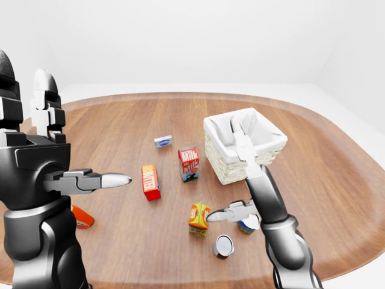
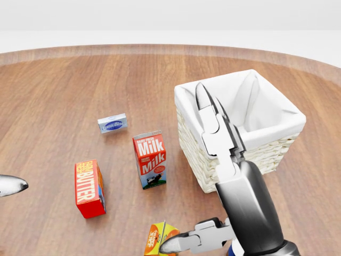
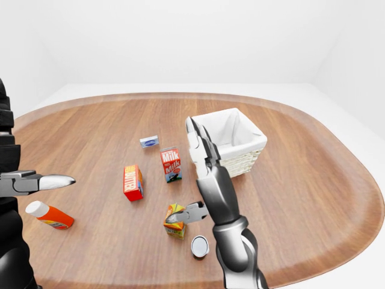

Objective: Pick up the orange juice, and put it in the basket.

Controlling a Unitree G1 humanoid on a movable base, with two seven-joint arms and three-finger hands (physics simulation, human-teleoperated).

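The orange juice carton (image 2: 154,234) stands on the wooden table near the bottom edge of the head view, below the milk carton. Up and to the right of it stands the white-lined wicker basket (image 2: 277,152), with nothing showing inside. My right hand (image 1: 223,168) is open: its thumb tip hovers just at the juice carton's right side, while its upper fingers (image 2: 210,117) rise in front of the basket's left part. My left hand (image 1: 84,129) is open at the left of the left-eye view, far from the carton, holding nothing.
A red milk carton (image 2: 151,160), a red butter box (image 2: 89,188) and a small blue-white box (image 2: 112,124) lie left of the basket. A silver can (image 1: 223,246) and a blue can (image 1: 246,226) sit beside the juice. An orange bottle (image 3: 49,215) lies far left.
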